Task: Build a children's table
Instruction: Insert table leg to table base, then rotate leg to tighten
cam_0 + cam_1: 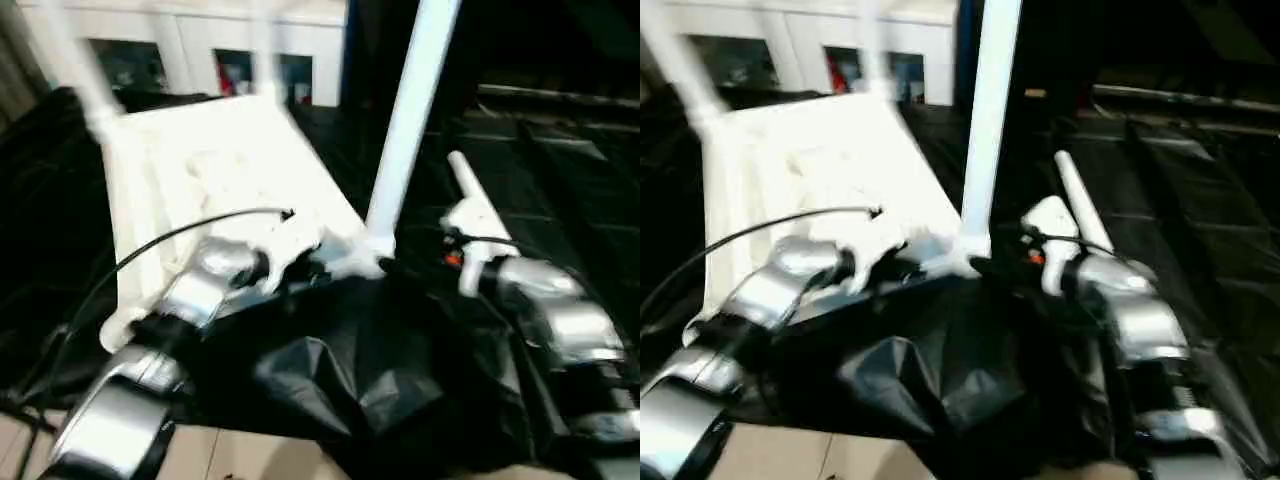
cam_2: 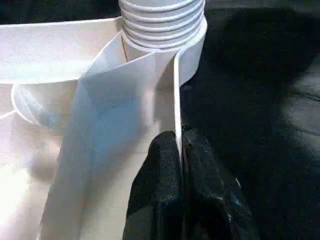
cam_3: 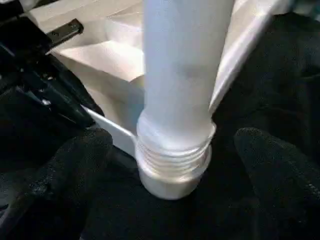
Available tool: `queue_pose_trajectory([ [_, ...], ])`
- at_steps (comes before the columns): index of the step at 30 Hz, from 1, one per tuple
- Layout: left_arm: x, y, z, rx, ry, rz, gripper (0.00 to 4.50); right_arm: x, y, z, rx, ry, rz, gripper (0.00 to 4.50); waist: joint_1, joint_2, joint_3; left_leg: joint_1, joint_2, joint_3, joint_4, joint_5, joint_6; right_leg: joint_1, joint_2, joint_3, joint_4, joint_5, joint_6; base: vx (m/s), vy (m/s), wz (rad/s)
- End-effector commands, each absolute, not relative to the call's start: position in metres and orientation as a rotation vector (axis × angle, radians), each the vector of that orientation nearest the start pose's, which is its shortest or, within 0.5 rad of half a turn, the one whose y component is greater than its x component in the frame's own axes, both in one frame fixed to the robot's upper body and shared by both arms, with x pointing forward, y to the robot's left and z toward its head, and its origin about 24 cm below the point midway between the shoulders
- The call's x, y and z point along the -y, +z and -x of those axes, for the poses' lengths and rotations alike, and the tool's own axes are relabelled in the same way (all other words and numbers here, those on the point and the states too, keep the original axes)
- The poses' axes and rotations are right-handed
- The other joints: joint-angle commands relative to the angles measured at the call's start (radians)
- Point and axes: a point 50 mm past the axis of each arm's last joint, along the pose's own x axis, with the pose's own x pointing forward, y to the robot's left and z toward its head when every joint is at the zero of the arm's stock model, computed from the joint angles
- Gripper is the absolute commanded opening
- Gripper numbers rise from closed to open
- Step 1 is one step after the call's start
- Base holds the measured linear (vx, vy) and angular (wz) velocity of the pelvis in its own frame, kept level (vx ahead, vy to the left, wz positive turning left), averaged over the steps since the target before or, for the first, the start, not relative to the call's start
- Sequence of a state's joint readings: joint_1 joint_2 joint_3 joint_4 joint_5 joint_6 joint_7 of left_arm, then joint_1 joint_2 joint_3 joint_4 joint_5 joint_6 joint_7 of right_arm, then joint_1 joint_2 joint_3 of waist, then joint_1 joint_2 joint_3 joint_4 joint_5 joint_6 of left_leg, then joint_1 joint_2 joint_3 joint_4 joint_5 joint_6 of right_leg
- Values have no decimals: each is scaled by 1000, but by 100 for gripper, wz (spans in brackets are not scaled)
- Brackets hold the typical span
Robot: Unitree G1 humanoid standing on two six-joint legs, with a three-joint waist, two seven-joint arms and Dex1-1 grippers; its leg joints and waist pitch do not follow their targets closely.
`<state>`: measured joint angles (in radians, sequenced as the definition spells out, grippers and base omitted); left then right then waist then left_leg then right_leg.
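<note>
A: Black cloth is most of the scene. At the left the white rectangular plastic tabletop (image 1: 215, 175) lies upside down on the black cloth cover (image 1: 370, 370), ribbed side up. The left gripper (image 2: 179, 150) has its two black fingers pressed together on the thin raised rim of the tabletop, near the corner closest to the robot.

B: And the leg at that corner?

A: A long tapered white tube leg (image 1: 410, 110) stands upright in the round corner socket. In the left wrist view its threaded end (image 2: 161, 20) sits at the corner, just beyond the pinching fingers.

B: How is the right gripper?

A: The right gripper (image 3: 170, 165) is wide, holding nothing. Its black fingers (image 3: 75, 165) stand on both sides of the leg base, apart from it. In the right wrist view some thread rings are visible above the socket, so I judge the leg is not fully screwed in.

B: So what decides the next move?

A: The long axis of the leg is vertical and passes between the open right fingers. The right arm is the free one and already around it, so it could close and turn, while the left steadies the rim.

B: Anything further right?

A: Another white tube leg (image 1: 468, 180) lies on the cloth.
</note>
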<state>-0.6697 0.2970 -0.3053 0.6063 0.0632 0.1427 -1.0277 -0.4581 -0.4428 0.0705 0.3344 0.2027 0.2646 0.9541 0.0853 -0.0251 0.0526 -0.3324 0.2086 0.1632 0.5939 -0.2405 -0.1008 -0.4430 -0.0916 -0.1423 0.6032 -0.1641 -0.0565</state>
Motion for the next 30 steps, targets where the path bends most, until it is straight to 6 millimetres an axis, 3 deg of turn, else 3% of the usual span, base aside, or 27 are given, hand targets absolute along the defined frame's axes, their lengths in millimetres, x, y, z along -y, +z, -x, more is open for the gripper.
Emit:
queue_pose_trajectory([
  [1, -92, 82, -329, -269, -1305, -451, 0, 178, 86, -309, -276, 1004, 190, 442, 3, -10, -75, -15, 24, 4, -48, 97, 187, 96, -65, 72, -45, -65, -215, 0, 0, 0],
  [3, -93, 83, -326, -269, -1313, -453, 0, 179, 86, -307, -289, 1016, 202, 442, 9, -11, -73, -12, 24, 7, -48, 83, 176, 91, -63, 73, -48, -91, -205, 0, 0, 0],
  [6, -95, 83, -320, -277, -1343, -458, 0, 181, 84, -301, -317, 1055, 227, 442, 10, -11, -71, -17, 22, 6, -51, 42, 139, 95, -63, 74, -53, -150, -183, 0, 0, 0],
  [11, -96, 83, -316, -280, -1359, -459, 0, 180, 81, -300, -324, 1055, 238, 442, 9, -13, -71, -17, 16, 8, -51, 9, 111, 93, -57, 75, -59, -186, -153, 0, 0, 0],
  [16, -95, 84, -312, -283, -1370, -460, 0, 178, 80, -300, -322, 1060, 238, 442, 9, -11, -74, -20, 17, 6, -50, 35, 112, 96, -56, 77, -49, -139, -160, 0, 0, 0],
  [22, -93, 83, -310, -285, -1379, -462, 0, 175, 75, -301, -323, 1064, 247, 442, 9, -12, -77, -21, 15, 6, -45, 69, 137, 96, -55, 79, -41, -81, -187, 0, 0, 0],
  [30, -92, 83, -308, -290, -1381, -464, 0, 172, 74, -302, -309, 1076, 240, 375, 10, -15, -77, -21, 13, 7, -44, 57, 133, 97, -53, 79, -43, -111, -174, 0, 0, 0],
])
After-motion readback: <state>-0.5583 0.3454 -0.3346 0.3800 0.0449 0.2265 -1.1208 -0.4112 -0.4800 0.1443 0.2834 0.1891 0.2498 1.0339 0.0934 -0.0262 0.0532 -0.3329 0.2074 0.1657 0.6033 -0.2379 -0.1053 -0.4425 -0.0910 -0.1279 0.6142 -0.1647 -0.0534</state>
